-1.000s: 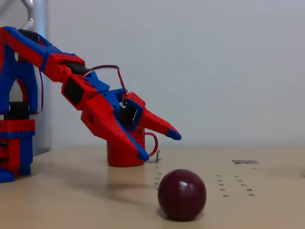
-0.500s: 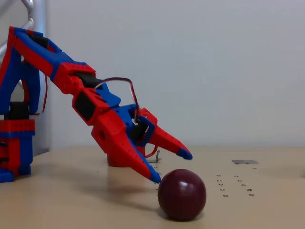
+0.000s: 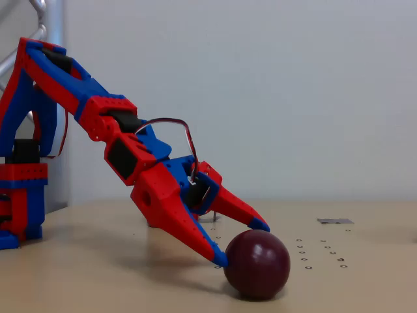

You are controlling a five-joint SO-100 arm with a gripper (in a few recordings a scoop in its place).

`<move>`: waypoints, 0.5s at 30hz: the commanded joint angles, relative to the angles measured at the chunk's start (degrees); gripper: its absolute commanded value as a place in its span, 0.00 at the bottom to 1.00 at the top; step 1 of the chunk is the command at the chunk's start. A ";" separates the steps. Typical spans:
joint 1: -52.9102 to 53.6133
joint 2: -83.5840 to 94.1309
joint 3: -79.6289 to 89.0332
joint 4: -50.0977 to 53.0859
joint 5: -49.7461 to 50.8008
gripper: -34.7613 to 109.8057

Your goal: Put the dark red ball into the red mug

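Our red-and-blue two-finger gripper [image 3: 242, 243] is spread open, its tips touching the glossy maroon dark red ball [image 3: 257, 263] on the beige table [image 3: 98, 274], angled low to straddle it. The bright red mug [image 3: 151, 218] hides mostly behind our arm.

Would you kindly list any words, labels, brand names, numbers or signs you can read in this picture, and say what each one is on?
None can be read.
The dark red ball is plain and unmarked.
The gripper and its red-and-blue arm show no lettering.
The small grey patch on the table is too small and blurred to tell whether it bears text.
The small ring marks on the table are not characters.
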 commanded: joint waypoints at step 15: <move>3.08 -1.93 -8.70 -1.85 -2.11 0.50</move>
